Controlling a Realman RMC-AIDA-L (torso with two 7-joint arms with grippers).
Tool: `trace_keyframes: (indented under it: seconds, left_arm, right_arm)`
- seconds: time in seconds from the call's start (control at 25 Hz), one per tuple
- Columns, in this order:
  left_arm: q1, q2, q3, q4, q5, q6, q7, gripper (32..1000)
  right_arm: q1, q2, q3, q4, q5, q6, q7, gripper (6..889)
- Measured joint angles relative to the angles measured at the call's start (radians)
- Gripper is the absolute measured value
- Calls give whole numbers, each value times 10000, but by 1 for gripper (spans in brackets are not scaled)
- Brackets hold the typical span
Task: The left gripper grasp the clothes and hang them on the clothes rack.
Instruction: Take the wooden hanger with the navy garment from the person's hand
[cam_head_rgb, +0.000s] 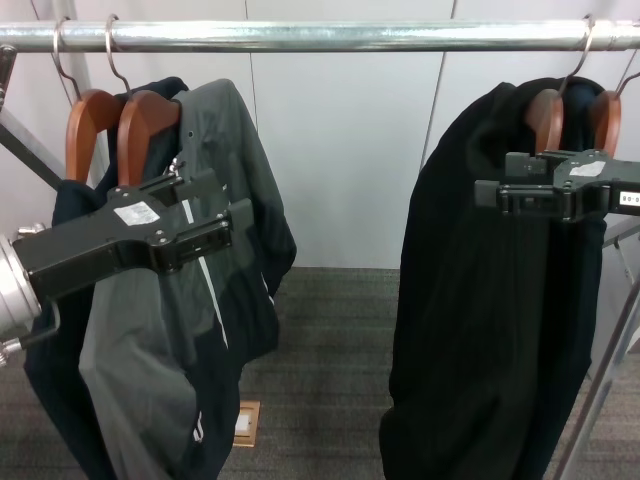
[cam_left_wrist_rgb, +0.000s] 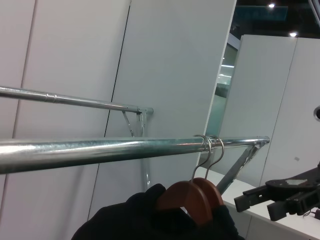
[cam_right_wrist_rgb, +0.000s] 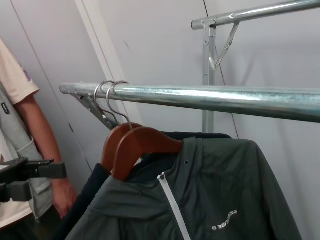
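Two hangers crowd the rack (cam_head_rgb: 330, 36) left end. My left gripper (cam_head_rgb: 215, 230) looks open, empty, touching jacket (cam_head_rgb: 215, 300) not T-shirt (cam_head_rgb: 55, 330); risk: dragging wrong garment. Right gripper (cam_head_rgb: 500, 195) idle, open.

A grey-and-dark zip jacket (cam_head_rgb: 190, 300) and a long black coat (cam_head_rgb: 490, 300) hang on wooden hangers.

Pale white wall panels (cam_head_rgb: 340, 150) with thin vertical seams fill the backdrop from ten to two o'clock. Below, at six o'clock, lies a dark grey ribbed carpet floor (cam_head_rgb: 330, 330), with a small square brass-framed floor socket (cam_head_rgb: 245, 423) set into it at seven o'clock. In the left wrist view, round ceiling spotlights (cam_left_wrist_rgb: 271, 5) glow at one o'clock above white partition walls (cam_left_wrist_rgb: 270, 90).
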Motion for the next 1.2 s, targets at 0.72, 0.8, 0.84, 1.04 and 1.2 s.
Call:
trace_keyframes:
  seconds: [0.72,0.8,0.84,1.04,1.2]
  left_arm:
    - [-4,11,-2,-5,1,48,-62,727]
    - [25,22,-64,-5,1,188,-108,727]
    - [36,28,-94,-4,1,232,-137,727]
    - [39,35,-106,-5,11,243,-153,727]
    - [38,34,-88,-4,30,246,-155,727]
  right_arm:
    - [17,0,1,1,11,-27,21,825]
    - [17,0,0,-1,10,-34,23,825]
    - [17,0,0,-3,10,-36,24,824]
    - [15,0,0,1,10,-42,27,824]
    - [15,0,0,1,10,-47,30,824]
